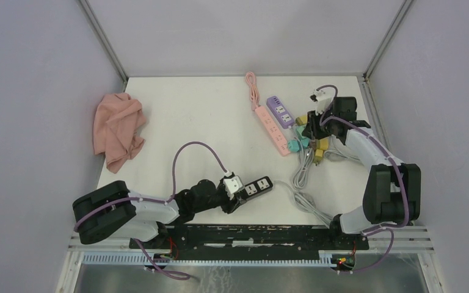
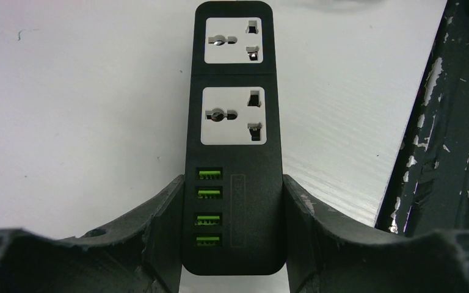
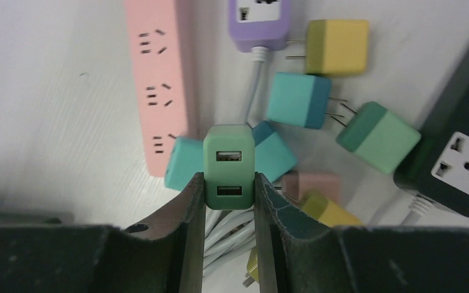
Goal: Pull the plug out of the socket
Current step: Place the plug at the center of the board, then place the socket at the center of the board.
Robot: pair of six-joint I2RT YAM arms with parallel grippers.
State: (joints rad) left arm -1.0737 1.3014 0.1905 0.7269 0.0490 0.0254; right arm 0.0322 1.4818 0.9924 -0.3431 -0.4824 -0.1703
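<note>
Green plug, USB ports facing the camera, clamped in the right tool over a cluster of loose adapters beside the pink strip, far right of the counter. Left tool grips the black socket strip by its USB end; both sockets bare.

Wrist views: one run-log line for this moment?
left gripper: shut on black power strip, USB end | its sockets: both empty | right gripper: shut on green plug | pink strip: beside plug
</note>
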